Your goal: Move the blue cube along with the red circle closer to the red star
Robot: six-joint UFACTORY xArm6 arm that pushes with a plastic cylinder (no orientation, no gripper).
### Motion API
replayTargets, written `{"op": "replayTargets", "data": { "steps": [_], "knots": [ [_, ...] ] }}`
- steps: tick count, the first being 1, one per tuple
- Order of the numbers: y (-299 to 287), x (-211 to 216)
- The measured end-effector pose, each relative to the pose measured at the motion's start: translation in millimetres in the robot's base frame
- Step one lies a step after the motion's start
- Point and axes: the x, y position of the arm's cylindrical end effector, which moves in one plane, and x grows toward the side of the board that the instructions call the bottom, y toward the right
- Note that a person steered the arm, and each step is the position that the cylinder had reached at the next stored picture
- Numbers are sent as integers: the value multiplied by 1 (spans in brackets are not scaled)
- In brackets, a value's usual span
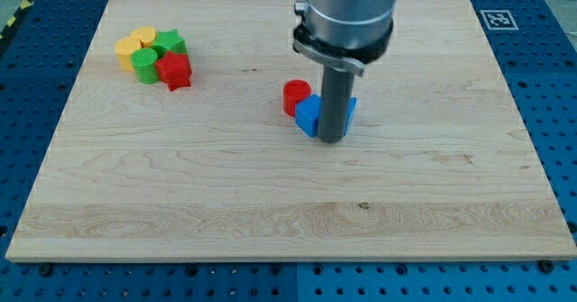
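A blue cube (309,115) sits near the middle of the wooden board, with a red circle (296,96) touching its upper left side. Another blue block (351,110) shows partly behind the rod, on its right. My tip (332,140) rests on the board right against the blue cube's right side, between the two blue pieces. The red star (175,69) lies at the view's upper left, in a cluster of blocks, far to the left of my tip.
The cluster at the upper left also holds a green circle (144,64), a green star (169,42), a yellow circle (128,50) and another yellow block (144,38). The board's edge (288,259) runs along the view's bottom.
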Motion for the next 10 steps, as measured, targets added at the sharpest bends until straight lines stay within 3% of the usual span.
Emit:
{"op": "replayTargets", "data": {
  "steps": [3, 4, 7, 10],
  "knots": [
    [-53, -121],
    [-59, -142],
    [-62, -128],
    [-135, -117]
  ]
}}
